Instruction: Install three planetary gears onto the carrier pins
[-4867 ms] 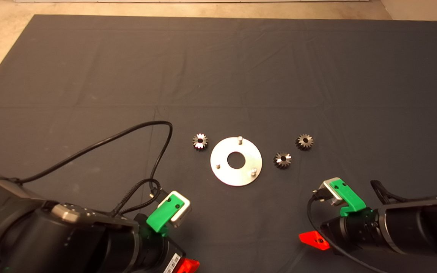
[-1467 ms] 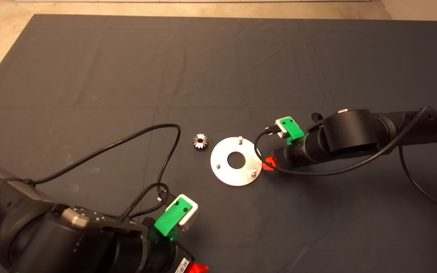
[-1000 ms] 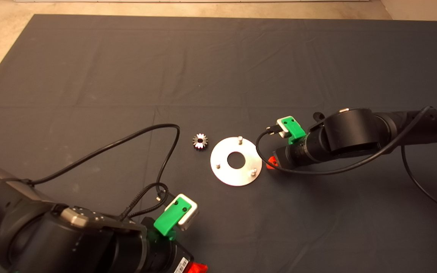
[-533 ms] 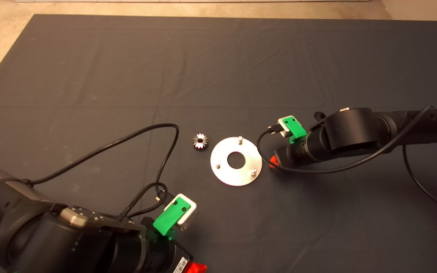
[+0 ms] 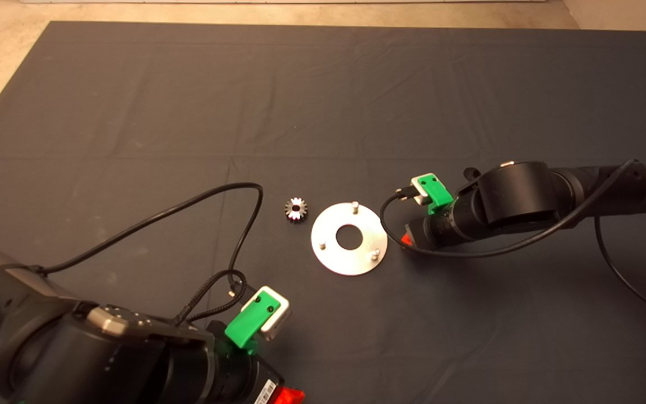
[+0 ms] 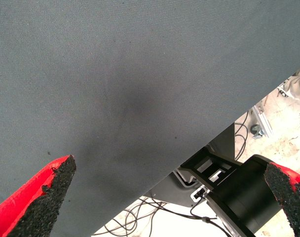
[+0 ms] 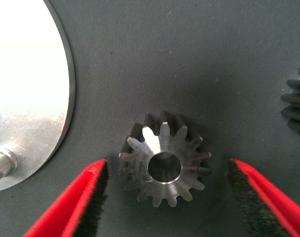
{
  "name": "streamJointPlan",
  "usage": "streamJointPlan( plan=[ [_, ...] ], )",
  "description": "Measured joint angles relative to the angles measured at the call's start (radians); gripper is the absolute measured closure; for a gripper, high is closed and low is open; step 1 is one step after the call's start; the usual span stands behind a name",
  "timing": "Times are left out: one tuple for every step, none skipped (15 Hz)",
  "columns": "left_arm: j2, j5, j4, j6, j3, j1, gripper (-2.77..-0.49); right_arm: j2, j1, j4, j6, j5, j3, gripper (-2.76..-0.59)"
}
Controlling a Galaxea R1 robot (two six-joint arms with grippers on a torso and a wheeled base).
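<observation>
R gripper [image 7: 165,197]: fingers apart, straddling planetary gear [image 7: 165,160] flat on mat [image 5: 323,101], just beside silver disc [image 7: 26,84]. Carrier pins [image 5: 355,206] bare. Step: 1st pick. Next: close squarely on teeth, lift. L gripper [image 6: 165,197]: parked, apart.

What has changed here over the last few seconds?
The right arm swung in from the mat's lower right corner and lowered its gripper over the gear beside the disc, fingers open either side, not yet gripping. It now hides both right-hand gears from above. The left gripper stayed parked near the lower left, open. The left gear and the disc have not moved; all pins are bare.
</observation>
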Motion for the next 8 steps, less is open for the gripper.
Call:
streamJointPlan(
  plan=[
    [-0.002, 0.0, 0.0, 0.0, 0.0, 0.0, -2.77, 0.0, -0.001, 0.0, 0.0, 0.0, 0.0, -1.67],
    [-0.005, 0.0, 0.0, 0.0, 0.0, 0.0, -2.77, 0.0, -0.001, 0.0, 0.0, 0.0, 0.0, -1.57],
    [-0.005, 0.0, 0.0, 0.0, 0.0, 0.0, -2.77, 0.0, -0.001, 0.0, 0.0, 0.0, 0.0, -1.52],
    [-0.006, 0.0, 0.0, 0.0, 0.0, 0.0, -2.77, 0.0, -0.001, 0.0, 0.0, 0.0, 0.0, -1.47],
    [-0.009, 0.0, 0.0, 0.0, 0.0, 0.0, -2.77, 0.0, -0.001, 0.0, 0.0, 0.0, 0.0, -1.38],
    [-0.014, 0.0, 0.0, 0.0, 0.0, 0.0, -2.77, 0.0, -0.001, 0.0, 0.0, 0.0, 0.0, -1.36],
    [-0.018, 0.0, 0.001, 0.0, 0.0, 0.0, -2.77, 0.0, -0.001, 0.0, 0.0, 0.0, 0.0, -1.36],
    [-0.024, 0.0, 0.001, 0.0, 0.0, 0.0, -2.77, 0.0, -0.001, 0.0, 0.0, 0.001, 0.0, -1.26]
  ],
)
